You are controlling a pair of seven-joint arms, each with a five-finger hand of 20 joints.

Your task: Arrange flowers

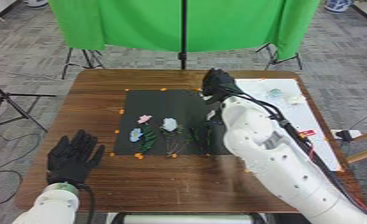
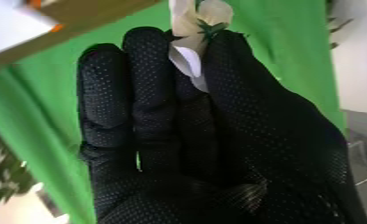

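Flowers [image 1: 169, 124], black mat [image 1: 148, 102] (right arm [image 1: 268, 165] overlapping)

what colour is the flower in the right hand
The flower is creamy white, with green under its petals; best seen in the right wrist view.

White jointed arms; black cables; black dotted gloves.
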